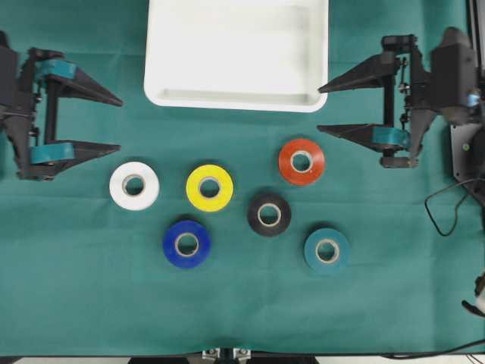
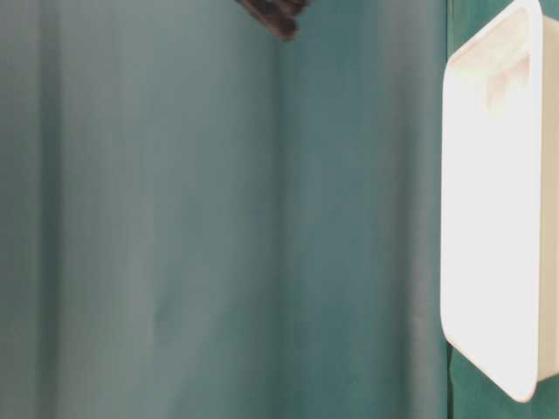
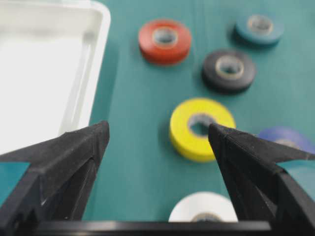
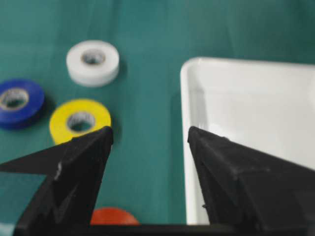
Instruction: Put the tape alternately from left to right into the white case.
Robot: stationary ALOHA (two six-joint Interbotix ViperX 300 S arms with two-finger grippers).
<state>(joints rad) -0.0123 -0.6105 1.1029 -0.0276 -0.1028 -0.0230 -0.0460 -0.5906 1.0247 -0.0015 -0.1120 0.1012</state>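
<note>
Several tape rolls lie flat on the green cloth in front of the white case [image 1: 235, 45]: white [image 1: 117, 186], yellow [image 1: 193, 187], blue [image 1: 170, 244], black [image 1: 254, 214], red [image 1: 286, 161] and teal [image 1: 311, 250]. Nothing lies in the case. My left gripper [image 1: 120, 124] hovers open at the left edge, above the white roll [image 3: 197, 206], and points toward the yellow one [image 3: 179, 132]. My right gripper [image 1: 319, 109] is open at the right, beside the case's near right corner [image 4: 197, 98], with the red roll [image 4: 110, 216] just below it. Neither holds anything.
A black cable [image 1: 447, 205] loops on the cloth at the far right, beside the right arm's base. In the table-level view the case [image 2: 489, 218] fills the right side, and a dark blurred tip [image 2: 275, 13] pokes in at the top.
</note>
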